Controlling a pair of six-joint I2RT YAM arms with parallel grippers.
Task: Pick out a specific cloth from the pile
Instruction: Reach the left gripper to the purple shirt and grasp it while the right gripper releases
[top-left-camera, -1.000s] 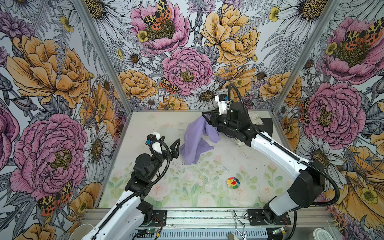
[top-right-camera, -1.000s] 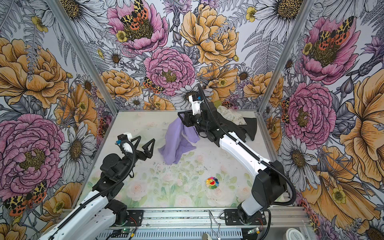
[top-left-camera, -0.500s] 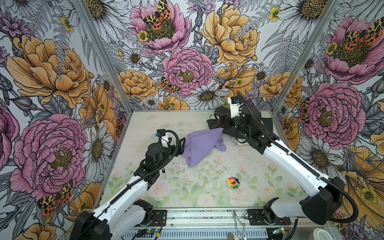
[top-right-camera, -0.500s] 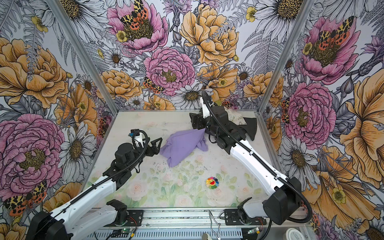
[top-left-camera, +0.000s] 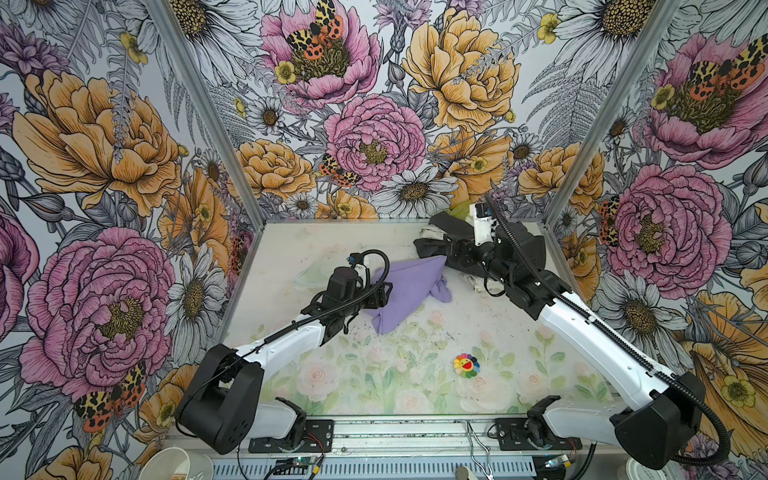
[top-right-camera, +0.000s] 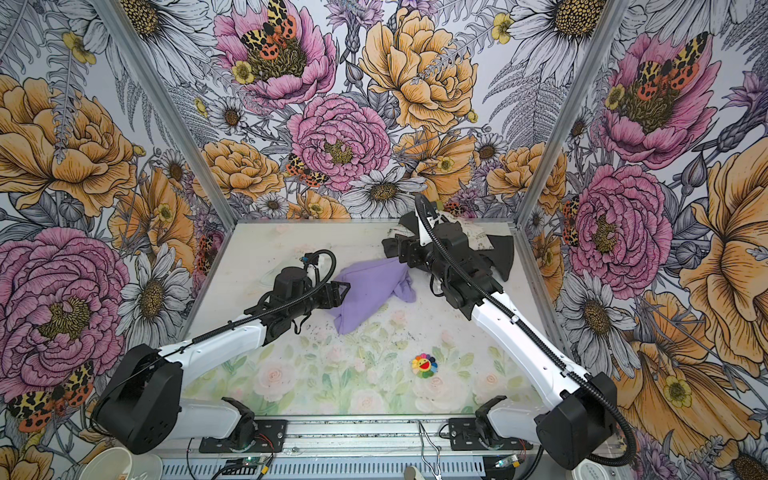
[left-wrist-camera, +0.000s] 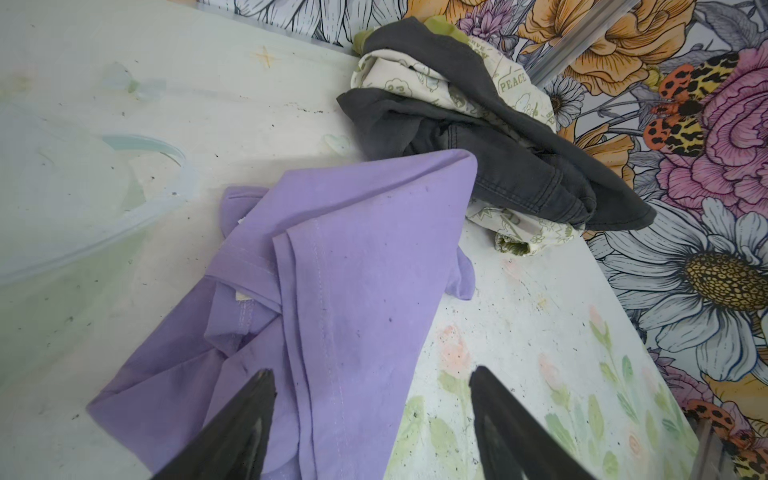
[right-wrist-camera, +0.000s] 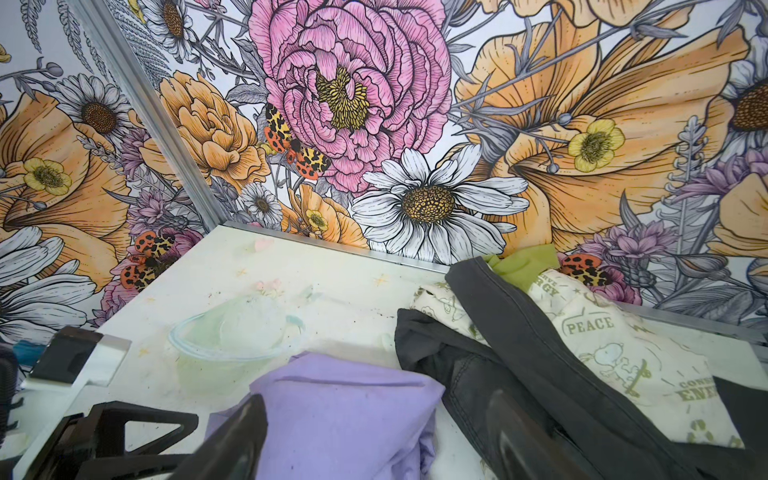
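The lavender cloth (top-left-camera: 409, 291) lies crumpled and loosely folded on the table (top-left-camera: 498, 374), just beyond its middle in both top views. Stitched hems show in the left wrist view (left-wrist-camera: 353, 270). Its 1 o'clock corner meets the dark grey garment (left-wrist-camera: 519, 174) of the pile (top-left-camera: 432, 249), which sits in the far corner at 1 to 2 o'clock. Whether the corner overlaps the garment or only touches it cannot be told.

The left gripper (left-wrist-camera: 370, 374) stands at the cloth's 9 o'clock edge with its jaws wide apart over a fold, gripping nothing. The right gripper (right-wrist-camera: 376, 399) hovers over the 1 o'clock corner, jaws spread wide across cloth and grey garment, also empty.

There is bare table from 9 to 11 o'clock of the cloth and across the whole near half. Only a small flower sticker (top-left-camera: 466, 365) lies there, at 5 o'clock.

The right arm hides much of the pile in the top views. A strip of lime-green fabric (right-wrist-camera: 523, 266) peeks out against the back wall.

The cream cloth (right-wrist-camera: 602, 345) reads "PEACE". Other words on it are cut off as "ERGY" and "ENE" beside small drawings
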